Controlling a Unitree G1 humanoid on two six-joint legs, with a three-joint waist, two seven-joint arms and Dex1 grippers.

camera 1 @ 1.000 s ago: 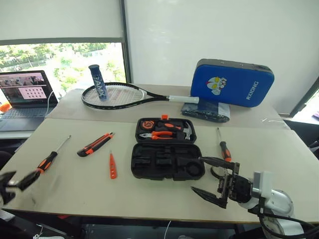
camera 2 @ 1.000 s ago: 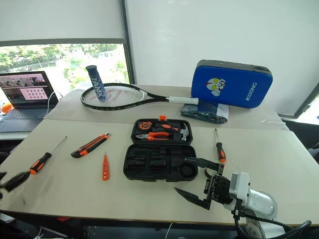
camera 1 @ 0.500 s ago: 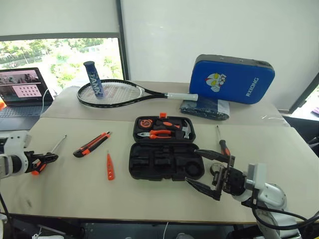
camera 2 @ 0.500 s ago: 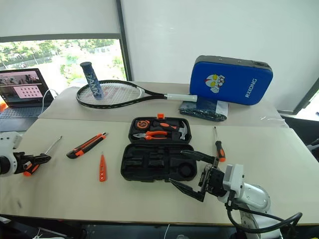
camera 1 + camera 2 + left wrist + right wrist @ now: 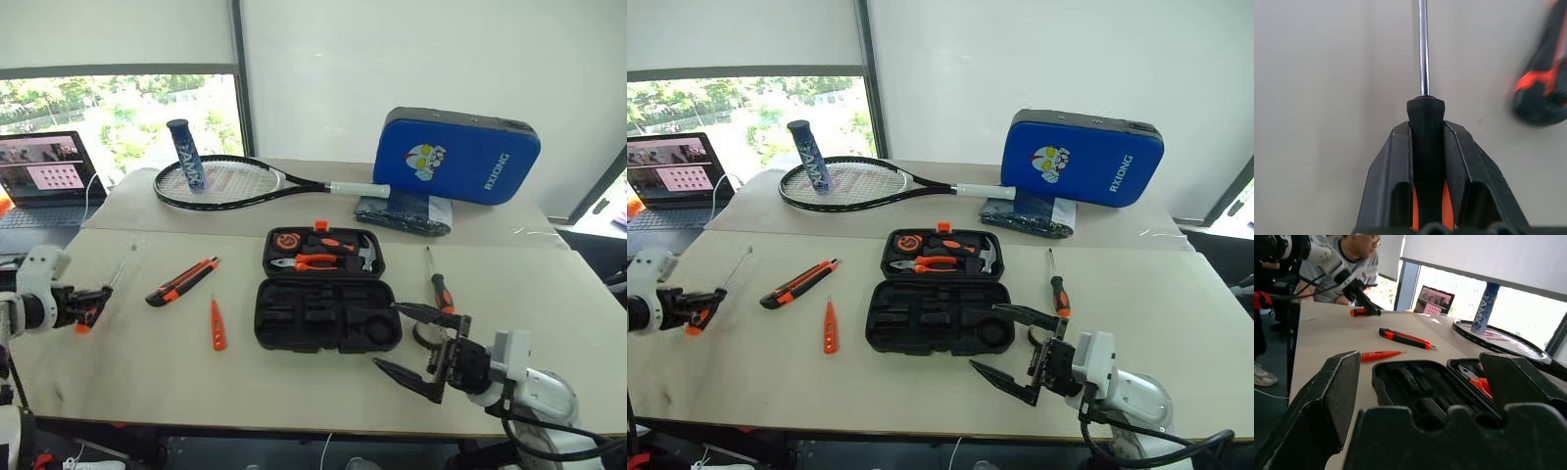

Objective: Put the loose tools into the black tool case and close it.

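Left gripper (image 5: 1426, 147) jaws pinch screwdriver (image 5: 1423, 73) handle; right gripper (image 5: 416, 348) jaws spread. Carry it level to tool case (image 5: 326, 315), shaft along slot.

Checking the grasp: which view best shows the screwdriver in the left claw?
The left wrist view: the screwdriver sits handle-first between both fingers. The eye views show it small at the table's left; the right wrist view, distant.

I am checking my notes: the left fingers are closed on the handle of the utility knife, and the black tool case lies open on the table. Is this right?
Not quite. The left fingers are closed on the handle of a screwdriver, not the utility knife, which lies apart on the table; the left wrist view shows the steel shaft. The black tool case does lie open.
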